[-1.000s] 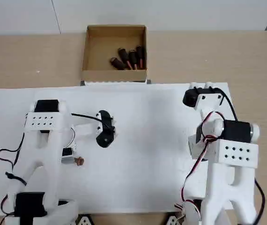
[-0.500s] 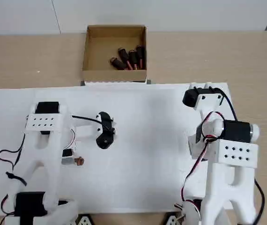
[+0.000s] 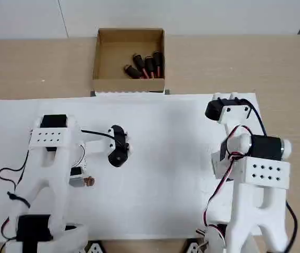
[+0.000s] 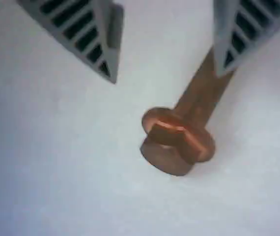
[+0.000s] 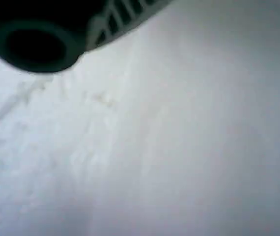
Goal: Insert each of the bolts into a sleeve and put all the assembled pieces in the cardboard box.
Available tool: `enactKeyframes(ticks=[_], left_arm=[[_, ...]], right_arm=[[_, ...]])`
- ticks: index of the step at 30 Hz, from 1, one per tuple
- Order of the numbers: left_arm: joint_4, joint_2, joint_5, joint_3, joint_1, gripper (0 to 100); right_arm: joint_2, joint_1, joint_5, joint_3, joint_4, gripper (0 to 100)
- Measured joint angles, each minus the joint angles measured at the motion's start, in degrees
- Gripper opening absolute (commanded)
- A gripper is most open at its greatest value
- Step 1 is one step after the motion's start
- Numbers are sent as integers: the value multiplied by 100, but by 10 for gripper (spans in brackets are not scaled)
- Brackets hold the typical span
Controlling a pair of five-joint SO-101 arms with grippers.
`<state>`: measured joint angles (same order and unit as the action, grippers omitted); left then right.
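Copper flanged hex bolt (image 4: 177, 142) flat on white paper sheet (image 4: 56, 172), head between the spread fingers of the left gripper (image 4: 168, 71), shank slanting away under one fingertip, axis skewed to closing line. Right gripper (image 5: 81, 24) looks clamped on black tubular sleeve (image 5: 36, 45).

A light wooden table (image 3: 39, 63) has a white sheet (image 3: 166, 158) over its near part, with a pale surface (image 3: 192, 13) beyond the table's far edge.
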<state>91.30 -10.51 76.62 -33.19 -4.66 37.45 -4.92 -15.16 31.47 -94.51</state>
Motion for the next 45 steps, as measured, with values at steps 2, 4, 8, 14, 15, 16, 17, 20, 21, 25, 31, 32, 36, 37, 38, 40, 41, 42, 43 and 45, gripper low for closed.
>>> enactKeyframes(ticks=[2,4,8,14,15,16,17,20,21,25,31,32,36,37,38,40,41,42,43,45], left_arm=[[-132,220,0,0,0,126],[-202,501,0,0,0,126],[-255,1011,0,185,0,126],[-255,1495,0,440,0,58],[-255,1530,0,457,0,43],[-255,1565,0,475,0,28],[-255,1582,0,475,0,12],[-246,1618,0,475,0,5],[-246,1618,0,475,0,5],[-176,1618,0,501,0,5],[580,1635,0,1099,0,5],[633,1635,0,1248,0,5],[686,1407,-44,1600,0,5],[686,1222,-44,1609,44,5],[686,1002,-79,1609,105,5],[695,466,-255,1600,316,5],[703,167,-387,1547,440,5],[703,-132,-536,1459,598,5],[712,-422,-756,1363,765,5],[738,-993,-1257,1169,1073,5]], right_arm=[[0,0,0,0,0,3],[0,0,0,0,0,3],[0,0,0,0,0,3],[0,0,0,0,0,3],[0,0,0,0,0,3],[0,0,0,0,0,3],[0,0,0,0,0,3],[0,0,0,0,0,3],[0,0,0,0,0,3],[0,0,0,0,0,3],[290,0,0,-79,-211,3],[422,0,0,-132,-229,3],[1152,0,-176,-211,-316,3],[1354,0,-290,-211,-325,3],[1565,0,-396,-211,-325,3],[1960,9,-554,-211,-334,3],[2127,9,-607,-211,-343,3],[2295,9,-659,-211,-343,3],[2426,9,-695,-211,-343,3],[2690,9,-730,-211,-360,3]])
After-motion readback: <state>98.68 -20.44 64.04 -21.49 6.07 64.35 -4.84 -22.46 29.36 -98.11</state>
